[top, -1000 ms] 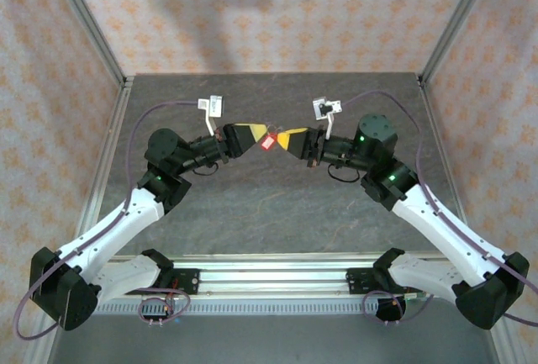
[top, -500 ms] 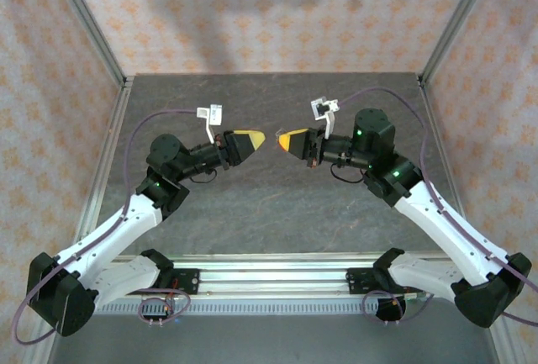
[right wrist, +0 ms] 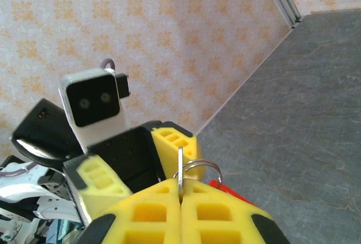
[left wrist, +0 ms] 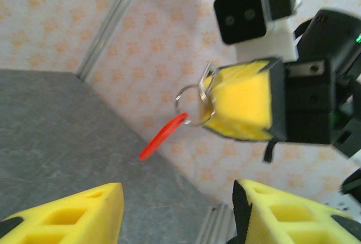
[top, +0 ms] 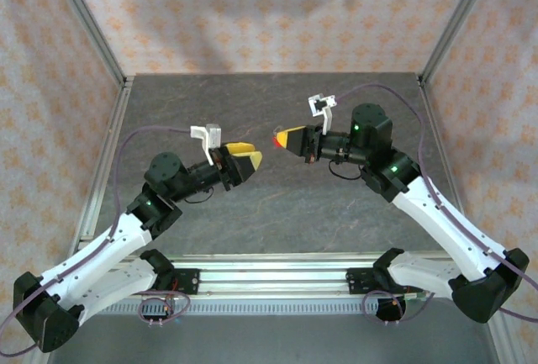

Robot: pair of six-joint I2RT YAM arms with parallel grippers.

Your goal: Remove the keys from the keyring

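My right gripper (top: 287, 139) is shut on a flat metal key (right wrist: 180, 168), seen edge-on between its yellow pads and held above the table. The wire keyring (right wrist: 202, 166) loops through the key just past the fingertips, and a red tag (right wrist: 225, 190) hangs from it. From the left wrist, the keyring (left wrist: 194, 103) and red tag (left wrist: 162, 137) dangle off the right gripper (left wrist: 242, 106). My left gripper (top: 252, 158) stands open and empty a short gap to the left of the ring; its yellow fingers (left wrist: 73, 213) frame nothing but table.
The dark grey table (top: 277, 204) lies below both arms. Patterned walls with metal corner posts (top: 92, 36) close in the back and sides. A rail (top: 269, 267) runs along the near edge between the arm bases.
My left gripper has opened, let go of the key bundle and drawn back to the left. The right gripper keeps the key, ring and red tag and has stayed at about the same height.
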